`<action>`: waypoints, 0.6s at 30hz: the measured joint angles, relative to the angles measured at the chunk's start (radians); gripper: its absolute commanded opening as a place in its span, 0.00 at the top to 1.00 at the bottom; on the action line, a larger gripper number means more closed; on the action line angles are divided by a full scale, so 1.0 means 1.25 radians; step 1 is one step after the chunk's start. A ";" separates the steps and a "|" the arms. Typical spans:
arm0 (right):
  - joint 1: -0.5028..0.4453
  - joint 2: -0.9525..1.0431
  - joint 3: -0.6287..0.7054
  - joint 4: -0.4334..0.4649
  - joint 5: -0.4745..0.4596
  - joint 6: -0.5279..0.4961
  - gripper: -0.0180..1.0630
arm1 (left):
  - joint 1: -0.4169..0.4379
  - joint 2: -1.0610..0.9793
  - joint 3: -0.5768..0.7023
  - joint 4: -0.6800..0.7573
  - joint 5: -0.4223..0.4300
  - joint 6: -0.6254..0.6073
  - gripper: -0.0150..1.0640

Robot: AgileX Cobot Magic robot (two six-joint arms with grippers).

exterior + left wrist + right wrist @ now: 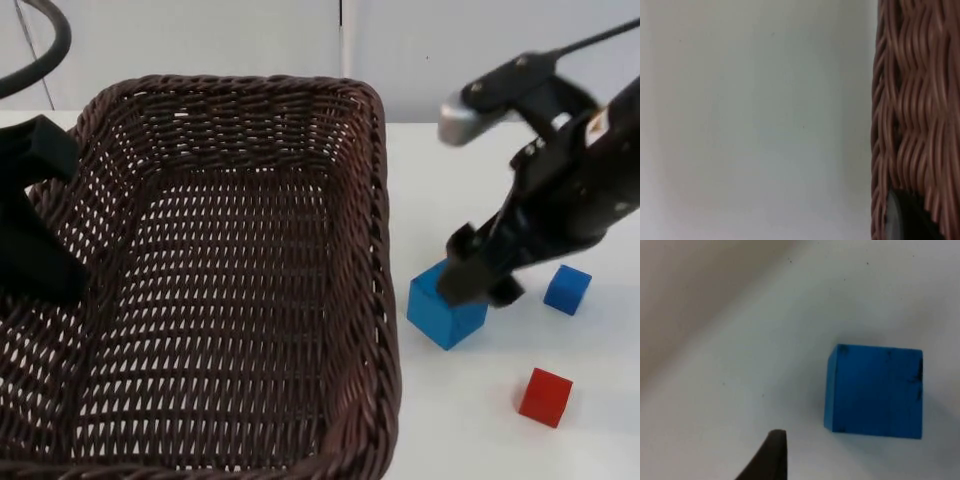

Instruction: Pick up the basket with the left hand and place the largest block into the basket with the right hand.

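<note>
Right hand [478,285] sits low over the large blue cube block [445,305] on the white table [470,420], just beside the dark brown woven wicker basket [385,250]; it's open. Left hand [35,240] grasps the basket's left rim, basket apparently lifted. Risk: off-centre hand could push the cube aside; small blue cube [567,289] and small red cube [546,396] lie near.

Basket [230,280] left, three blocks right, largest block [445,308] nearest basket
</note>
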 measured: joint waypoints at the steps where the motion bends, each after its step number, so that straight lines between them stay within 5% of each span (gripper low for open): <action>1: 0.000 0.016 0.000 0.000 -0.018 0.000 0.01 | 0.000 0.000 0.000 0.000 0.000 0.000 0.99; 18: 0.026 0.139 0.000 0.003 -0.197 0.016 0.01 | 0.000 0.000 0.000 0.003 -0.005 0.000 0.99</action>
